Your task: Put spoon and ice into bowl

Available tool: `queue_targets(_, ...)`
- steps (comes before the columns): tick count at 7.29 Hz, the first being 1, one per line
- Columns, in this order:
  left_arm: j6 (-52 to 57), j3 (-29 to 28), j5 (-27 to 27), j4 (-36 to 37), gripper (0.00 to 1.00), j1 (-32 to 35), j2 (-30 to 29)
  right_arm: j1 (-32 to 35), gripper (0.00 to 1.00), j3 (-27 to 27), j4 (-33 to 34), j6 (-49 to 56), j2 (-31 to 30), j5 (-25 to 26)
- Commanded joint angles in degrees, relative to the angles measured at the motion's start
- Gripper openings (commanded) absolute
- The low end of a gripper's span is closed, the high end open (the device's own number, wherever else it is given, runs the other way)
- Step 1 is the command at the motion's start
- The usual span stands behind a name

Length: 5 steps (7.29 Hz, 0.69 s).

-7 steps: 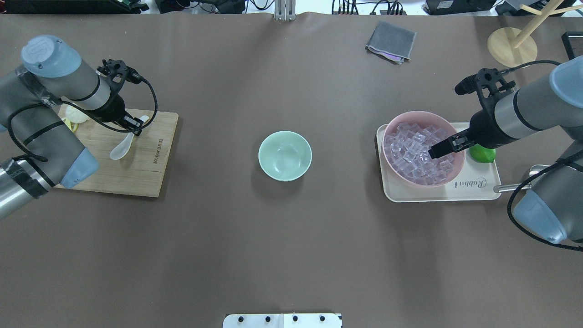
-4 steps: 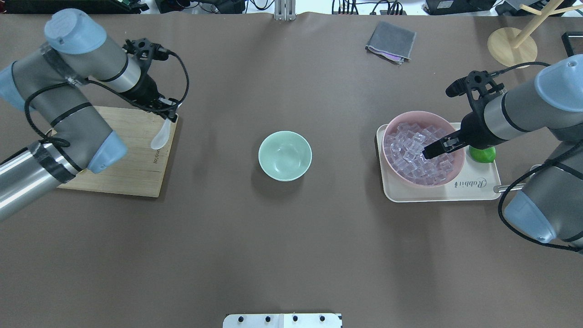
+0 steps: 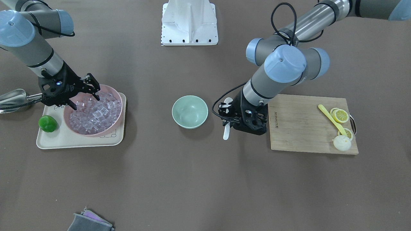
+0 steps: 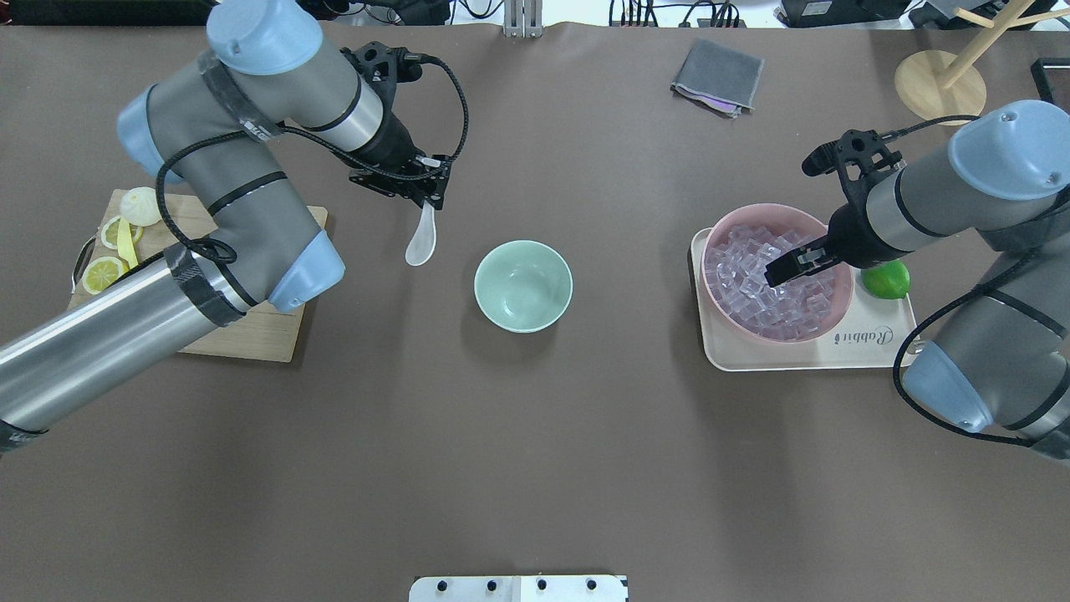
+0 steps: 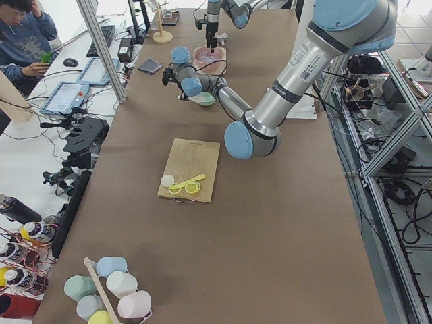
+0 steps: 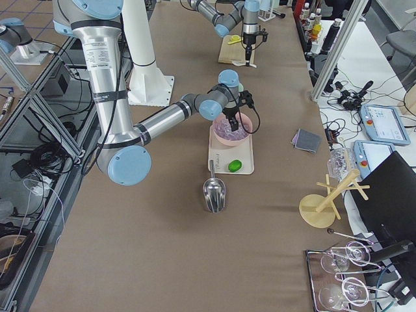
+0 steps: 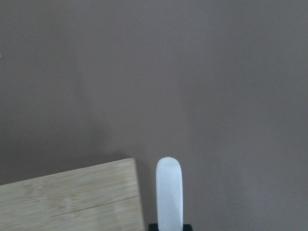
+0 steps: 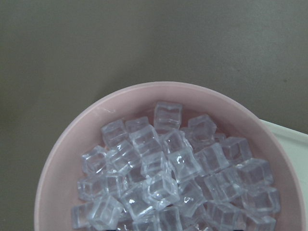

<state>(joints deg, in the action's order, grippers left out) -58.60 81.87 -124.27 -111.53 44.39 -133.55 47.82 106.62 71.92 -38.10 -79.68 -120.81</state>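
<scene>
My left gripper (image 4: 430,194) is shut on the handle of the white spoon (image 4: 420,242). It holds the spoon above the table, between the cutting board and the mint-green bowl (image 4: 523,286), with the spoon about level. The spoon also shows in the front view (image 3: 226,132) and in the left wrist view (image 7: 169,192). The bowl (image 3: 189,111) is empty. My right gripper (image 4: 777,274) is open just over the heap of clear ice cubes (image 8: 163,173) in the pink bowl (image 4: 756,213). Its jaws stand spread in the front view (image 3: 84,96), and I see no cube held between them.
The pink bowl stands on a cream tray (image 4: 869,347) with a green lime (image 4: 886,280). A steel scoop (image 3: 13,96) lies beside the tray. The cutting board (image 4: 251,326) carries lemon slices and a yellow stick (image 3: 330,118). A grey cloth (image 4: 719,75) and a wooden stand (image 4: 938,84) are at the far side.
My left gripper lifted the white spoon off the cutting board and carried it right, towards the green bowl. My right gripper shifted slightly left over the ice.
</scene>
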Motion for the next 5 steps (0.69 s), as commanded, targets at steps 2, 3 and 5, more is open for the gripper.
queue_targets(2,-7.1,-1.2,8.5,-1.7,0.00,-6.9,-4.9,-1.3,0.81,-1.3,-0.2,-5.3,0.6,-0.1)
queue_targets(3,-7.7,-3.3,11.4,-5.6,0.00,-8.3,-5.3,-1.4,0.79,-1.2,-0.2,-5.4,0.6,-0.4)
queue_targets(5,-7.9,-6.1,11.7,-8.2,0.00,-8.6,-6.2,-1.6,0.73,-1.3,-0.1,-6.5,0.6,-0.4)
